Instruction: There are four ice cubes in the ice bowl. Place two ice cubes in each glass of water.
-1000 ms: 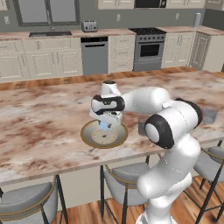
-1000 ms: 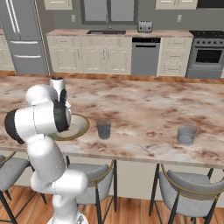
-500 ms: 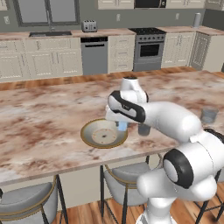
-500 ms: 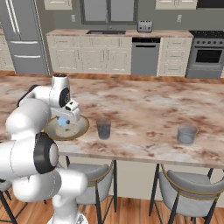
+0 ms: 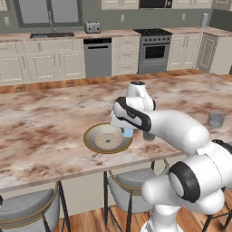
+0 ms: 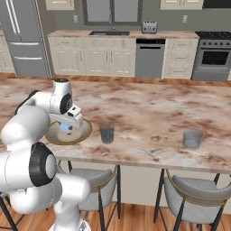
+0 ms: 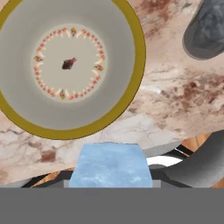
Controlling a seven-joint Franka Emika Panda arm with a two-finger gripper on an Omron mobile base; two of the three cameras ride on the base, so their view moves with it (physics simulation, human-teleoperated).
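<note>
Worktop (image 5: 45,131): marbled brown-and-cream island carrying the bowl and both glasses.
Ice bowl (image 5: 107,138): near the front edge — gold rim, no cubes visible inside.
Glasses: nearer glass (image 6: 107,132) just beside the bowl; far glass (image 6: 192,138) well apart.
End effector (image 5: 128,132): above the bowl's rim, clamped on a cube.
Ice cube (image 7: 110,166): pale blue — between the fingertips.

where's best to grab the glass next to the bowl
Probably its straight side wall, about midway up, coming level from the side away from the bowl. The glass stands upright, round, without handle, and the bowl sits close beside it. The gripper holds an ice cube now.
</note>
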